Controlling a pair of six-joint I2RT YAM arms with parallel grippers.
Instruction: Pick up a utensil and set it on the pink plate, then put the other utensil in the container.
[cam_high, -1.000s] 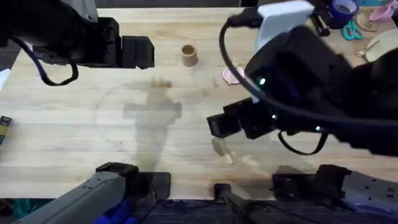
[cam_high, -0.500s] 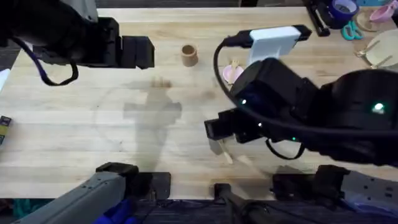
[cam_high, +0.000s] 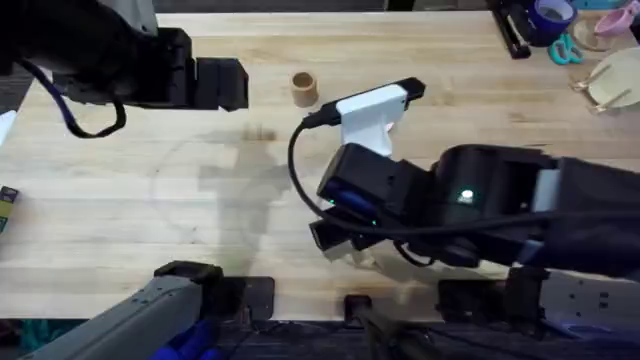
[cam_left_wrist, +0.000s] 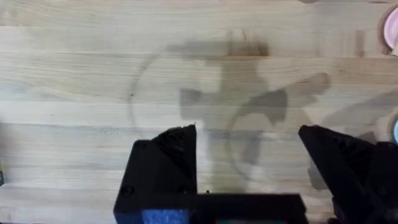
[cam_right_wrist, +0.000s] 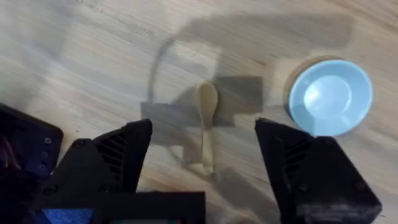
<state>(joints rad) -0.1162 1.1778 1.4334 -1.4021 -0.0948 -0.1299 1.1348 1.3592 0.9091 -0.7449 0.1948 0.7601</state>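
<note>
1. Overhead view: right gripper (cam_high: 335, 240) sits low over the near middle of the wooden table (cam_high: 200, 190), its fingers hidden beneath the bulky dark arm, so their spacing cannot be read from here. Left gripper (cam_high: 225, 83) hangs over the far left of the table, level with the container (cam_high: 304, 88), a tan cup standing upright and apart to its right. Scissors (cam_high: 563, 50) and a roll of tape (cam_high: 551, 14) lie at the far right corner.

2. Left wrist view: left gripper (cam_left_wrist: 249, 180) has its two black fingers (cam_left_wrist: 168, 162) spread wide over bare wood. An edge of the pink plate (cam_left_wrist: 392, 31) shows at the frame's border, well apart from the fingers.

3. Right wrist view: right gripper (cam_right_wrist: 205, 180) is spread wide, holding nothing. The wooden spoon (cam_right_wrist: 206, 127) lies flat on the table in the gap between the two fingers, its oval head pointing away from the gripper and its handle running back toward it. A light-blue plate (cam_right_wrist: 329, 96) rests on the table just beyond one finger, near the spoon's head without touching it.
</note>
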